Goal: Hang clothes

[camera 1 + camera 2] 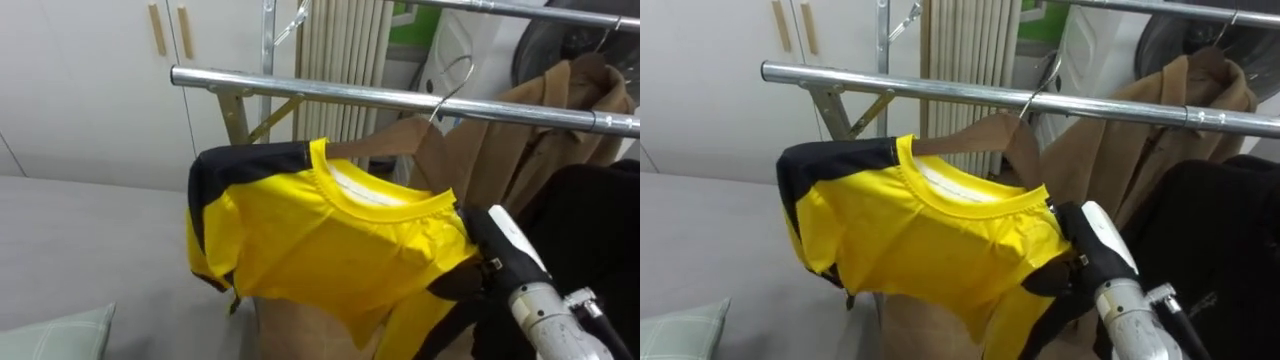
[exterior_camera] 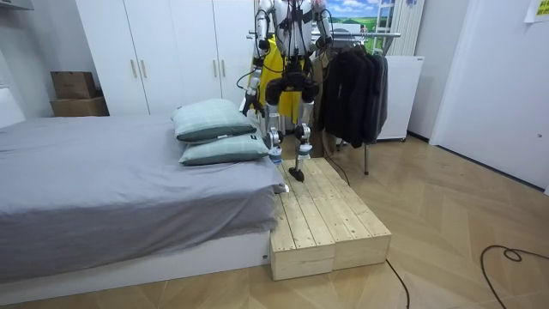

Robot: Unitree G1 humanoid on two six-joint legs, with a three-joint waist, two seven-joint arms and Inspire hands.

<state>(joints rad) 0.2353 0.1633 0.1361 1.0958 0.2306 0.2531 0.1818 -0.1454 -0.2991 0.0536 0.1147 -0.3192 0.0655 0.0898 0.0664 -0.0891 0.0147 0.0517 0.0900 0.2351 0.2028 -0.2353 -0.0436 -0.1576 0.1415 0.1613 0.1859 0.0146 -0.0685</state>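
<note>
Yellow shirt [image 1: 330, 240] on hanger [image 1: 385, 140], just under rail [image 1: 330, 92]

The right forearm [image 1: 548, 312] is brought in from the lower right of the eye views and angled up and to the left. The wrist is kept nearly straight, in line with the forearm. The right hand [image 1: 503, 235] is held raised at the end of it, with its white-shelled back turned upward and toward the camera. In the room view the robot is seen from behind, standing upright on both legs. Its left arm is on the room view's left and its right arm on the room view's right, only the right lifted forward.
</note>
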